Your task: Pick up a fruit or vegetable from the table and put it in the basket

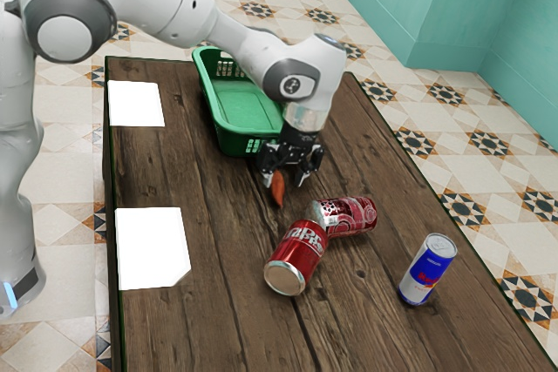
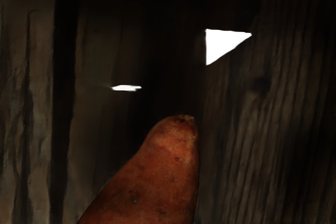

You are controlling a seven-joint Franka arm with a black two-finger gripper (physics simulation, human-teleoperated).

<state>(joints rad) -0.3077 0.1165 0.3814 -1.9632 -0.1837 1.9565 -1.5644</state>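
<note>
Russet sweet potato, one, located between the parted fingers of your gripper, nearer one of them and unclamped. Progress, by judgement: approach largely done; closing, lifting and release into the green basket, near the gripper toward the exterior view's upper left, are left to you. Appearance: orange-brown skin, small dark pits, body tapering to a blunt end.
</note>
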